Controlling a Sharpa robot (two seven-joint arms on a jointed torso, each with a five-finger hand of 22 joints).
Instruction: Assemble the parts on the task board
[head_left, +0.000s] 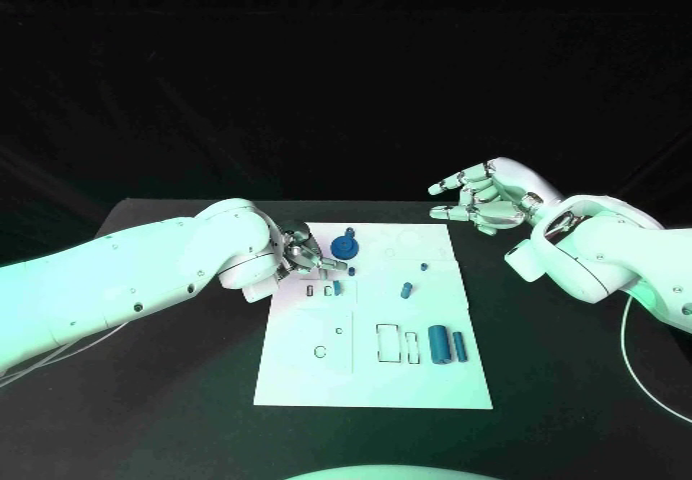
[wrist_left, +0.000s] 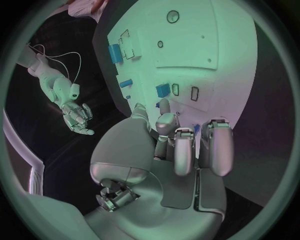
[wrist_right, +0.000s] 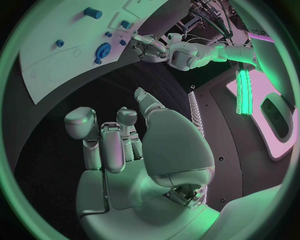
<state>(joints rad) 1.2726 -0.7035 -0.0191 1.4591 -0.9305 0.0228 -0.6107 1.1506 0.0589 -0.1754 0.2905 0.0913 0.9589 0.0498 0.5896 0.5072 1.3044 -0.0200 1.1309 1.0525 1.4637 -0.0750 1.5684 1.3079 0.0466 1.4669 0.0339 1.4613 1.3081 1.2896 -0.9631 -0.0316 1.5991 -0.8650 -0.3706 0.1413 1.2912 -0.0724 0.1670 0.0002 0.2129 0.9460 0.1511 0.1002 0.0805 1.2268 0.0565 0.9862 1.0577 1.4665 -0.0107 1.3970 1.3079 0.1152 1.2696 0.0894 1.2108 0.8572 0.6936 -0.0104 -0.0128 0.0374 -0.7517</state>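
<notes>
The black table (head_left: 173, 380) carries the white task board (head_left: 375, 385) at its middle. Over the board's far left part sits the left hand (head_left: 300, 252), its fingers bent down toward the board beside the round blue part (head_left: 345, 245); whether they pinch anything cannot be told from these views. The right hand (head_left: 483, 195) hangs above the table beyond the board's far right corner, fingers loosely apart and holding nothing. Two long blue parts (head_left: 447, 346) lie side by side in the near right section, next to empty outlined slots, and a small blue piece (head_left: 407, 291) lies near the middle. The step appears to be picking up a small part near the round one; it would go best with a slow, straight descent.
</notes>
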